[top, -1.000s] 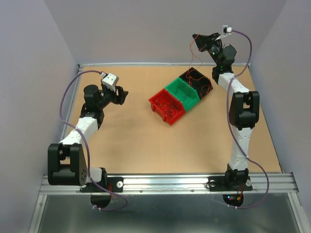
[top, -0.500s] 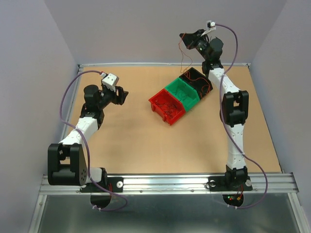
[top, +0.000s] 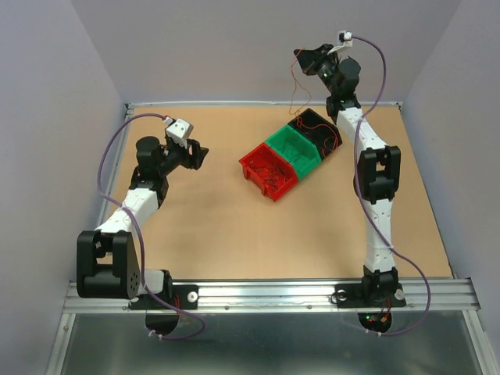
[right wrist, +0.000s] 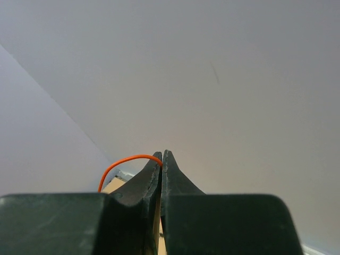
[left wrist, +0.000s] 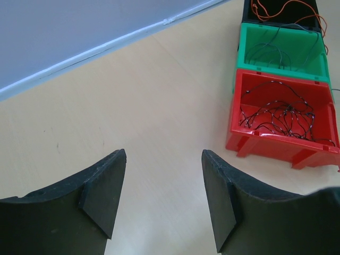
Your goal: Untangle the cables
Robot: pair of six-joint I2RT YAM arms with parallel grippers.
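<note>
Three bins (left wrist: pixel 245 53): red, green, black | left gripper (left wrist: pixel 163 159) agape, empty | right gripper (right wrist: pixel 161 156) pinching one orange cable (right wrist: pixel 127 158)

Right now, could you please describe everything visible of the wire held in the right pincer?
The orange wire is hair-thin and curved. Its end is pinched between the tips of the shut right pincer, held high before the back wall. From there it arcs over and hangs down in loose bends towards the black bin, where more such wires lie. Whether it hangs free of them I cannot tell.
</note>
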